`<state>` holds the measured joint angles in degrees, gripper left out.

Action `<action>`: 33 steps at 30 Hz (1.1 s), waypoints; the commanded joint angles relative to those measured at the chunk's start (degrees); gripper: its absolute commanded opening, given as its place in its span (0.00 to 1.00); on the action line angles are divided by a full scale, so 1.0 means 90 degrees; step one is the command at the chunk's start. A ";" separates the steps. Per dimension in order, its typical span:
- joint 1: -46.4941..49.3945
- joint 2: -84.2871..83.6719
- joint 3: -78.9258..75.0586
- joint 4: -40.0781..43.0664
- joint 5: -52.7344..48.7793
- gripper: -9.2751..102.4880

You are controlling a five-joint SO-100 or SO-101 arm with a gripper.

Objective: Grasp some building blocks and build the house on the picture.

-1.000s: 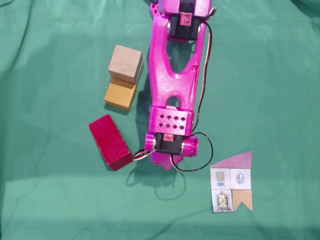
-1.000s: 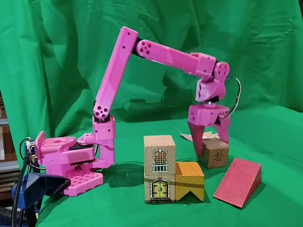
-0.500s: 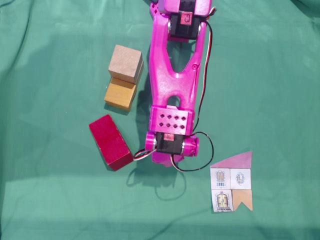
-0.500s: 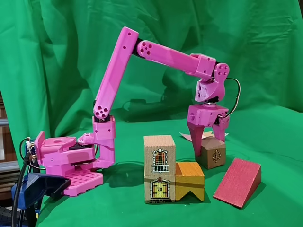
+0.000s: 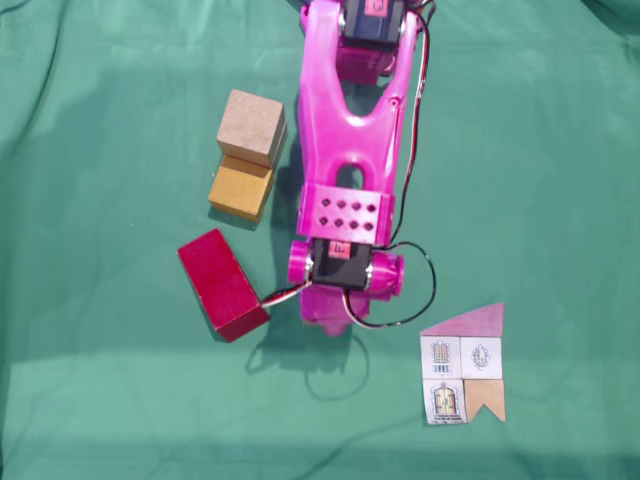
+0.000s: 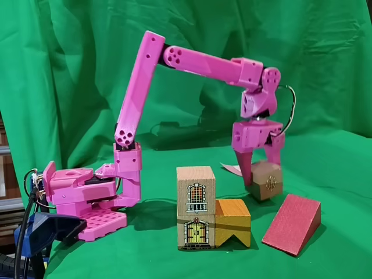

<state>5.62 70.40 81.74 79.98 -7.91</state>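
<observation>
In a fixed view from the side, my pink gripper [image 6: 263, 181] is shut on a small beige cube [image 6: 268, 183] with a round window drawing. The cube is tilted and held just above the green cloth. To its left, a beige window cube [image 6: 196, 189] sits on a beige door cube [image 6: 196, 231], with an ochre block [image 6: 232, 222] against them. A dark red brick [image 6: 292, 224] lies to the right. In the fixed view from above, the arm [image 5: 345, 150] covers the gripper and its cube. The top cube [image 5: 252, 126], ochre block [image 5: 240, 190], red brick [image 5: 222, 284] and house picture [image 5: 463, 365] are visible.
Green cloth [image 5: 110, 380] covers the table and hangs behind it. The arm's pink base [image 6: 81, 200] stands at the left in the side view. A black and red cable [image 5: 410, 300] loops off the wrist.
The gripper has risen with the small beige cube, which left the cloth and tilted. From above, the wrist drew back slightly toward the base.
</observation>
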 commanded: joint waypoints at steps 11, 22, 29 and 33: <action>0.0215 0.1494 -0.0205 0.1729 -0.0068 0.26; 0.1201 0.1807 -0.0205 0.1836 0.0020 0.26; 0.1914 0.1807 -0.0176 0.1836 0.0020 0.26; 0.2217 0.1816 -0.0205 0.1846 0.0010 0.25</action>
<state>23.64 83.50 81.74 96.06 -7.82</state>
